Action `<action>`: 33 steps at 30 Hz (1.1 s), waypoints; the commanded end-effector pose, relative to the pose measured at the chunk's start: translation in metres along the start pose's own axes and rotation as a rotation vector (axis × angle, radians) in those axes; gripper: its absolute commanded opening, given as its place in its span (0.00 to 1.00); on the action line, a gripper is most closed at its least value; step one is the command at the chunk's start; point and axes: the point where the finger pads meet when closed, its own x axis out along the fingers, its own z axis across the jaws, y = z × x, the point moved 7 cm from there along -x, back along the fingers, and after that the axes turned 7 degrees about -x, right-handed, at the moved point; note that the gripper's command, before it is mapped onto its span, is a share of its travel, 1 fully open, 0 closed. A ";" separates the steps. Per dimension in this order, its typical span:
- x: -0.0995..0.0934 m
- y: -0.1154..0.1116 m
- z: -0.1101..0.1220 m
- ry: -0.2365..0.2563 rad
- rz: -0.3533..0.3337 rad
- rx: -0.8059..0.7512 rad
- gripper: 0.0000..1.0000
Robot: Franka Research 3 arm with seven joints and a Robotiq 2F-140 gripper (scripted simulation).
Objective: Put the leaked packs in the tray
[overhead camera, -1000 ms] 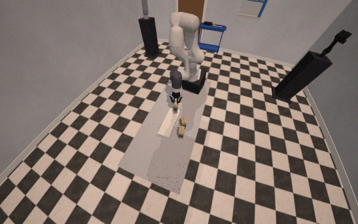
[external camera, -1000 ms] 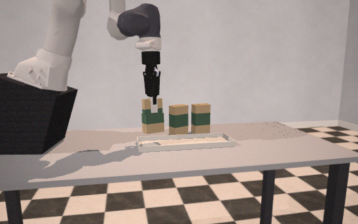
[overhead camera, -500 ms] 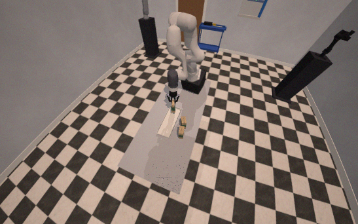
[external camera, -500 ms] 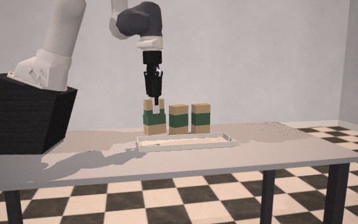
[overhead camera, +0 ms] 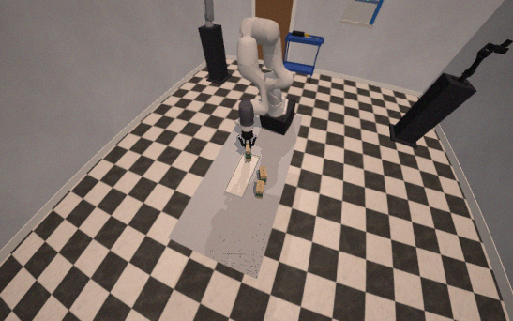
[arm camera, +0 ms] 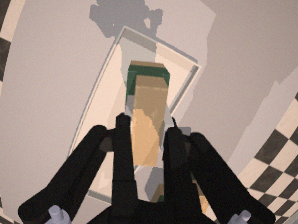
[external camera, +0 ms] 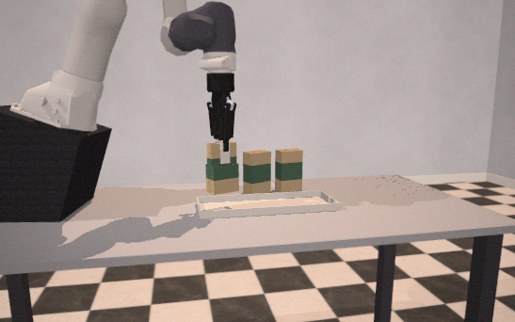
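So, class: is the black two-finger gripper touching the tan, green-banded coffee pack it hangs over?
Touching. In the wrist view the gripper has both fingers pressed against the coffee pack, with no gap on either side.

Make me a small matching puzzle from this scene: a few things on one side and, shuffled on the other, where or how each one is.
Things:
1. left pack
2. middle pack
3. tray
4. gripper

States:
A. white, lying flat on the table
B. shut on a pack's top
C. standing on the table, beyond the tray
D. held up over the tray's end

Pairs: 1-D, 2-C, 3-A, 4-B
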 end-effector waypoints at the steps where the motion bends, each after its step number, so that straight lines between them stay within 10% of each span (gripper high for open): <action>1: 0.001 0.000 -0.001 -0.008 0.002 -0.036 0.23; 33: 0.040 0.000 -0.003 -0.007 0.004 -0.036 0.23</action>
